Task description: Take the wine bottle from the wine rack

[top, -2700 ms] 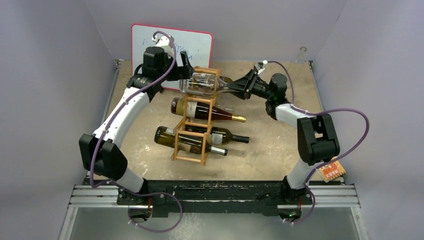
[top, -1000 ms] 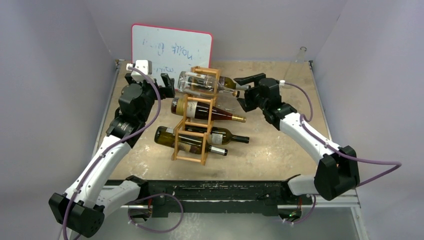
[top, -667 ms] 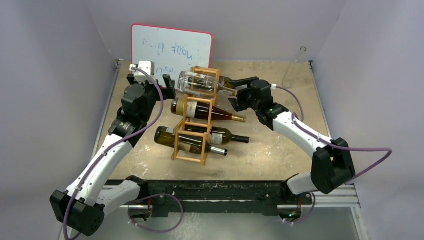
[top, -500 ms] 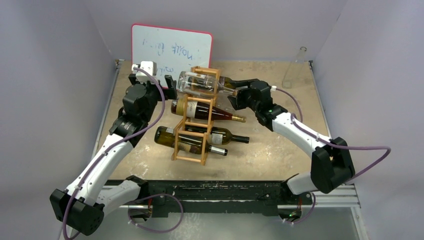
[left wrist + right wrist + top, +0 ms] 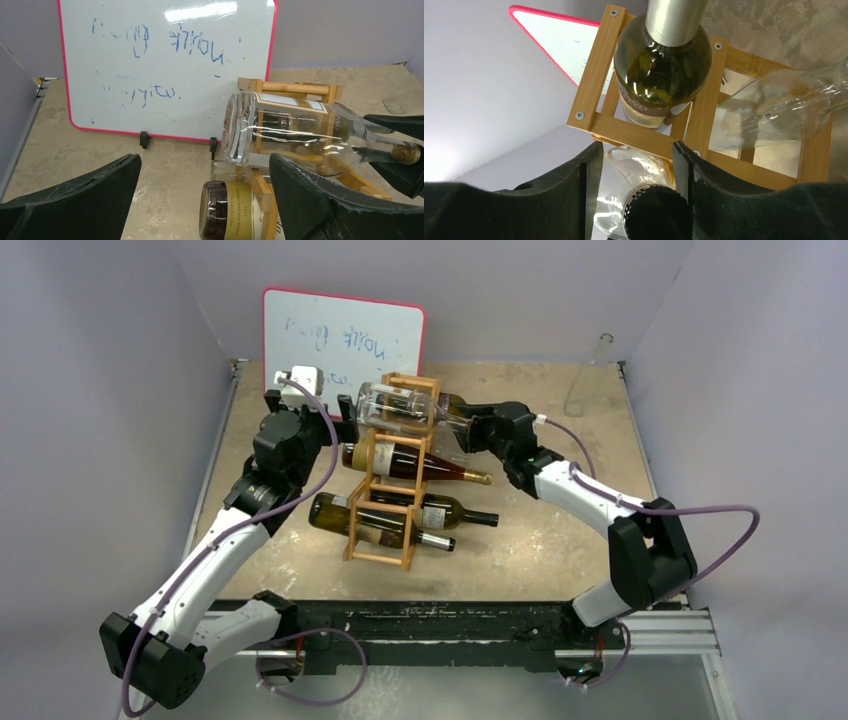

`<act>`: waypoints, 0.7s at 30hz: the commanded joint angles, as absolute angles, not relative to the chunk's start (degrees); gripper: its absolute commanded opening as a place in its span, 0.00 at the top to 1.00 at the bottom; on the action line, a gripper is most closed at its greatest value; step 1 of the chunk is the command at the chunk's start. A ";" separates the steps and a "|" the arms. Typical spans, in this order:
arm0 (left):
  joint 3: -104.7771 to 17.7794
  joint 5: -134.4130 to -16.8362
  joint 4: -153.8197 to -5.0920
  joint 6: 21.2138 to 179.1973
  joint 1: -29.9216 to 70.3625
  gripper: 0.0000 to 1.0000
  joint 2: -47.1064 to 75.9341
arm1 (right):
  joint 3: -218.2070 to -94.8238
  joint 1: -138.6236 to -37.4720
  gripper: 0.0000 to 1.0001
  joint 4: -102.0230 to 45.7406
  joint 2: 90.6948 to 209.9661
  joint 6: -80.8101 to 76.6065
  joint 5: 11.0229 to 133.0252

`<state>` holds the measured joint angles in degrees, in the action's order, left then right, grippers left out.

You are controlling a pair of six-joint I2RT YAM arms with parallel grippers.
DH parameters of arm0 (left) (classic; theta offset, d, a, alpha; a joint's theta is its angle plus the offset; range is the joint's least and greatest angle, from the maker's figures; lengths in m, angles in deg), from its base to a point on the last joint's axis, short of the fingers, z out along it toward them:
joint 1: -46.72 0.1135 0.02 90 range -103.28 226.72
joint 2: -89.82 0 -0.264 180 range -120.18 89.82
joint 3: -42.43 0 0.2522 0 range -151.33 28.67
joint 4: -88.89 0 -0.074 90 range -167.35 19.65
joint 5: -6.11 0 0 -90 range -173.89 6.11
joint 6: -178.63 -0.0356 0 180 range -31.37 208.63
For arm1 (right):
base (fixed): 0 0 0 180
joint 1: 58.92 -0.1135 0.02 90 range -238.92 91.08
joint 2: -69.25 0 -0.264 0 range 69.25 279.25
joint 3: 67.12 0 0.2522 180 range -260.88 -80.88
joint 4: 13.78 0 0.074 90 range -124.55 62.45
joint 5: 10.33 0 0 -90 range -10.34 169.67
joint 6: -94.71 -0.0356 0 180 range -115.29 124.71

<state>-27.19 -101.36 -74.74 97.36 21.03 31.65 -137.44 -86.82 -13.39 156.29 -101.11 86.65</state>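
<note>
The wine rack, a tan wooden ladder frame, stands mid-table. A clear wine bottle lies across its top with the neck pointing right. My right gripper straddles that neck. In the right wrist view the dark cap sits between the fingers, against the right one, with a gap to the left one, so the right gripper is still open. My left gripper stands wide open just left of the rack. The left wrist view shows the bottle's base ahead of the left gripper, apart from it.
Lower openings of the rack hold a dark bottle with a gold label and two more bottles. A red-edged whiteboard stands behind the rack. Purple walls close in the table on the left, back and right.
The right gripper slid left over the clear bottle's neck and its jaws narrowed. The left arm crept right toward the bottle's base, still wide open.
</note>
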 commanded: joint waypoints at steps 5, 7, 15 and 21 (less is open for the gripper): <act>-26.99 -103.53 -76.99 95.57 19.56 0.00 32.84 | -139.50 -88.13 0.45 -12.44 156.19 -103.38 91.16; -26.97 -103.49 -76.94 95.57 19.56 0.00 32.80 | -140.28 -88.33 0.44 -13.19 156.32 -103.31 91.79; -26.97 -103.11 -76.96 95.49 19.32 0.00 32.66 | -139.31 -88.36 0.58 -12.69 155.43 -104.57 93.33; -26.92 -103.29 -76.92 95.39 19.08 0.00 32.89 | -140.34 -88.35 0.70 -12.57 153.70 -104.06 94.10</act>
